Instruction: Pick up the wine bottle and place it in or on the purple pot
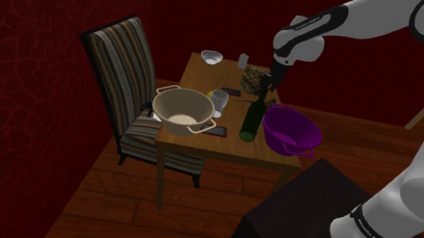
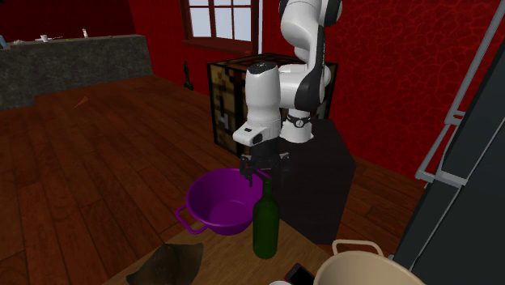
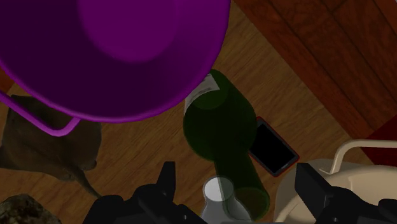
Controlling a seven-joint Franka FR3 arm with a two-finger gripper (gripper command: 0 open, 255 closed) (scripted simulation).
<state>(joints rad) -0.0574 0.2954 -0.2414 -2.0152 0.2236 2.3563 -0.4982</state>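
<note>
As the pincer (image 3: 236,170) gapes astride the wine bottle (image 3: 219,127) — purple pot (image 3: 114,57) stands beside it.

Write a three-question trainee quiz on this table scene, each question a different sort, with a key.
1. True or false: the dark green glass wine bottle lies inside the purple two-handled pot.
2. The black two-finger claw is: A shut on the bottle; B open over the bottle's neck; C gripping the pot's rim.
3. Fill in: the bottle stands ___ on the brown wooden table.
Key: 1 false; 2 B; 3 upright.
</note>
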